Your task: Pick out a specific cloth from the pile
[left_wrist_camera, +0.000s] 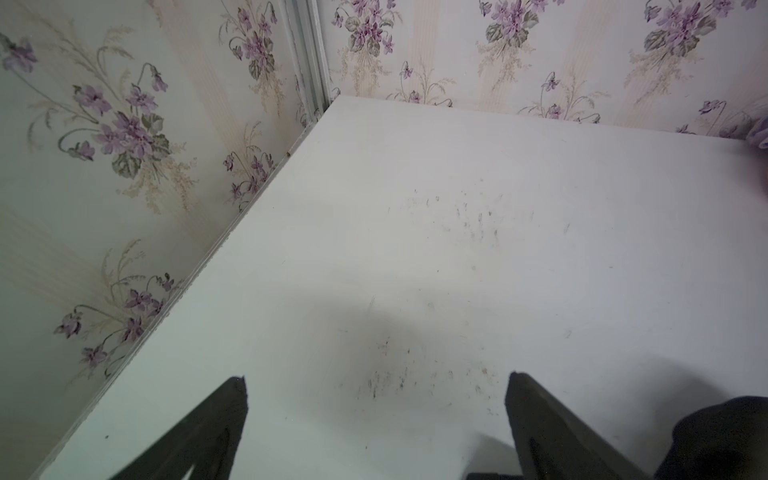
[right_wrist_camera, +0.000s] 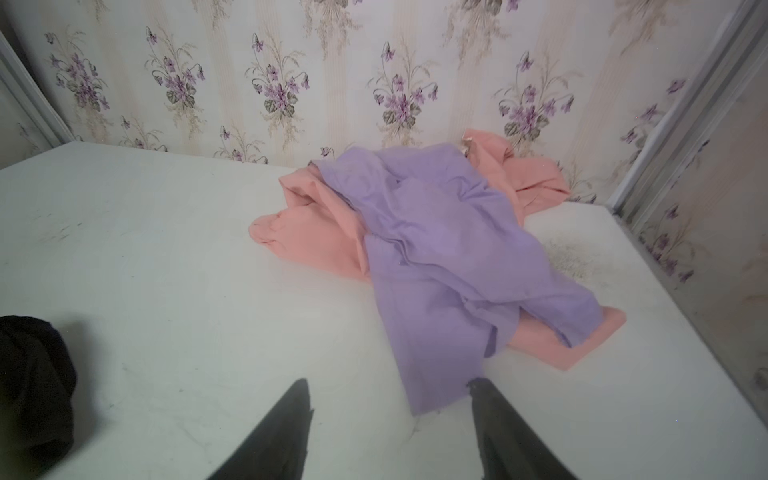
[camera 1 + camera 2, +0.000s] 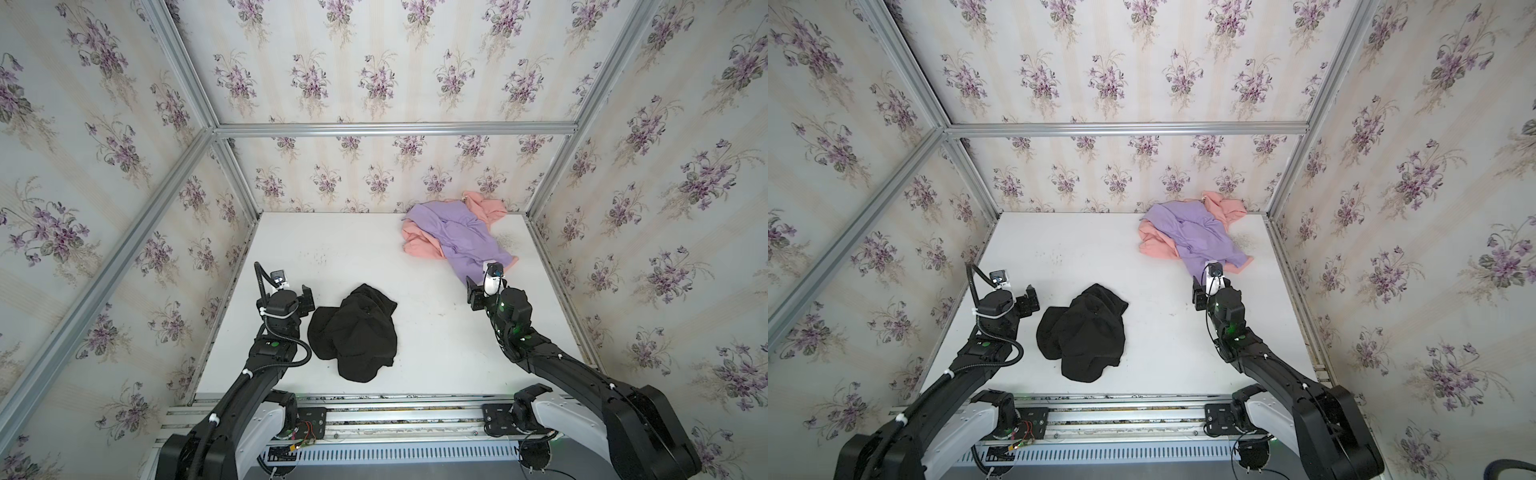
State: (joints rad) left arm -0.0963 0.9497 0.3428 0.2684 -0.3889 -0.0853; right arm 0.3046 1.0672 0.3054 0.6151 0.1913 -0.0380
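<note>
Crumpled black cloth [image 3: 353, 332] is seen just beside the empty, wide-open left gripper [image 1: 376, 386]; soft and light, it is best pinched at a raised fold. Beyond, the part-open, empty right gripper [image 2: 390, 390] faces the pile [image 2: 440, 249].

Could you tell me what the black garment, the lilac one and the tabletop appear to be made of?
Black garment: soft matte fabric, probably a thicker knit; it lies in bulky rounded folds without shine.
Lilac garment: thin, smooth fabric, perhaps cotton jersey; it drapes flat with fine creases.
Tabletop: hard white board, likely laminate or painted; flat with a dull sheen, scuffed with dark marks.
</note>
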